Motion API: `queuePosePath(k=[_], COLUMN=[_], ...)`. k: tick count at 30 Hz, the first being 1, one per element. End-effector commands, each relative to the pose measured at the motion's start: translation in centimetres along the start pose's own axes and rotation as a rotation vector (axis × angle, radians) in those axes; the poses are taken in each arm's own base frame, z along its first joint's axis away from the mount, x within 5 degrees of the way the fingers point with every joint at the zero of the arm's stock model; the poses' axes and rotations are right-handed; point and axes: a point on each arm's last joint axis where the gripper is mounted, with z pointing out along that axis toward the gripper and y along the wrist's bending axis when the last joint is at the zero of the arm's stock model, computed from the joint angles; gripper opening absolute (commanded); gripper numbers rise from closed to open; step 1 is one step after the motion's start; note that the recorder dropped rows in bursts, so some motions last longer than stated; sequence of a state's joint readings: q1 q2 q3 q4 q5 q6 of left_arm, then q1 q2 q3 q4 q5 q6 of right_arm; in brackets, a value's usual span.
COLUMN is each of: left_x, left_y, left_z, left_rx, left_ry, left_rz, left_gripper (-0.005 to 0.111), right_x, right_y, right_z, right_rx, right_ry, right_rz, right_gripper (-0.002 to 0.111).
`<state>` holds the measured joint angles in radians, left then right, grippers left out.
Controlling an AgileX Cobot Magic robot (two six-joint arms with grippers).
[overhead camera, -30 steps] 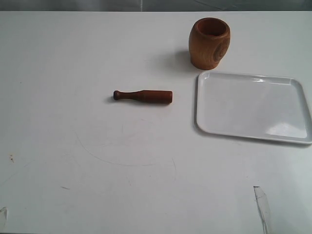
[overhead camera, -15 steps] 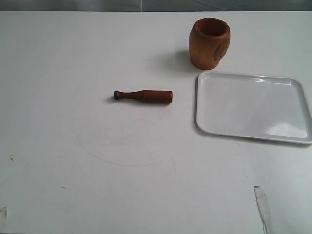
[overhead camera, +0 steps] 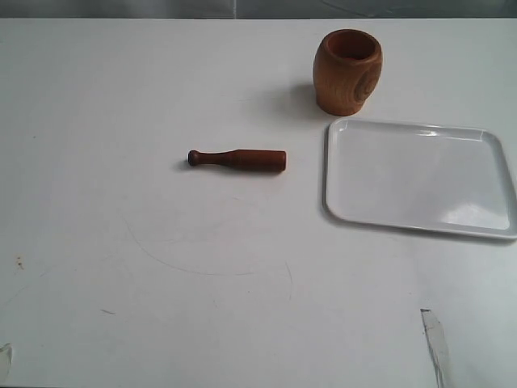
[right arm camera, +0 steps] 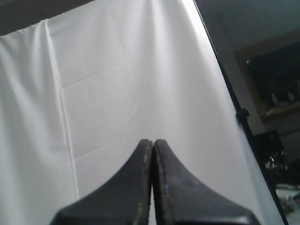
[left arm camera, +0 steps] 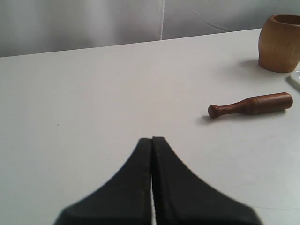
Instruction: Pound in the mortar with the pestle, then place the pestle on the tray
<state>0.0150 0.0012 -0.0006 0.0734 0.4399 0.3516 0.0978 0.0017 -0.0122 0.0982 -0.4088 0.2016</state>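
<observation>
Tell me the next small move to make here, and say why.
Probably swing the right gripper toward the pestle, opening its fingers on the way. The pestle lies flat on the table, untouched and in plain sight of the left wrist camera, while the fingers are shut and well short of it. The right gripper faces mostly a white backdrop.

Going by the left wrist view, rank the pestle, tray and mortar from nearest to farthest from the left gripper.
1. pestle, lying flat, closest ahead.
2. tray, only its corner showing, beyond the pestle.
3. mortar, upright, farthest back.
</observation>
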Motion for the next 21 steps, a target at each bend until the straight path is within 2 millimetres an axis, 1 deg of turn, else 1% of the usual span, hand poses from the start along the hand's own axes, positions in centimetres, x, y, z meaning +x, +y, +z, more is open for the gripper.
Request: queuePosePath(k=[1,3,4,6,8,9,12,13,14,15,16,17,18,19,21], left_x=[0.0,0.0,0.0,0.0,0.0,0.0,0.0,0.0,0.0,0.0,0.0,0.0,0.0,0.0,0.0], left_y=[-0.1,-0.1,-0.1,-0.1,-0.1,-0.1,-0.1,-0.1,-0.1,-0.1,-0.1,-0.1,-0.1,-0.1,-0.1], left_z=[0.0,0.0,0.0,0.0,0.0,0.0,0.0,0.0,0.0,0.0,0.0,0.0,0.0,0.0,0.0], left_rx=[0.008,0.008,0.008,0.008,0.008,0.008,0.008,0.008,0.008,0.008,0.008,0.008,0.008,0.008,0.008], left_ry=[-0.007,-0.007,-0.007,-0.007,-0.007,-0.007,-0.007,-0.007,-0.007,-0.007,-0.007,-0.007,-0.007,-0.007,-0.007], left_rz=[-0.012,-0.012,-0.012,-0.012,-0.012,-0.012,-0.012,-0.012,-0.012,-0.012,-0.012,-0.012,-0.012,-0.012,-0.012], left_gripper=[0.0,0.0,0.0,0.0,0.0,0.0,0.0,0.0,0.0,0.0,0.0,0.0,0.0,0.0,0.0], right_x=[-4.4,-7.0,-7.8,-9.6,-10.9,-12.1,-12.8,-12.7,-12.4,-12.1,-11.2,-10.2,-9.5,-7.9,-5.9], right_y=[2.1,3.1,3.5,4.3,5.0,5.8,6.9,7.1,7.3,7.3,7.2,7.0,6.9,6.8,6.9], right_z=[0.7,1.2,1.7,3.2,4.8,6.7,9.9,10.9,13.3,14.3,16.5,18.3,19.1,20.7,21.9], right_rx=[-0.107,-0.132,-0.137,-0.144,-0.165,-0.206,-0.284,-0.3,-0.319,-0.321,-0.323,-0.321,-0.328,-0.337,-0.389], right_ry=[-0.15,-0.168,-0.149,-0.093,-0.064,-0.051,-0.001,0.025,0.104,0.14,0.228,0.312,0.364,0.457,0.545], right_rz=[-0.158,-0.237,-0.263,-0.341,-0.406,-0.45,-0.477,-0.477,-0.454,-0.423,-0.393,-0.374,-0.357,-0.253,-0.183], right_gripper=[0.0,0.0,0.0,0.0,0.0,0.0,0.0,0.0,0.0,0.0,0.0,0.0,0.0,0.0,0.0])
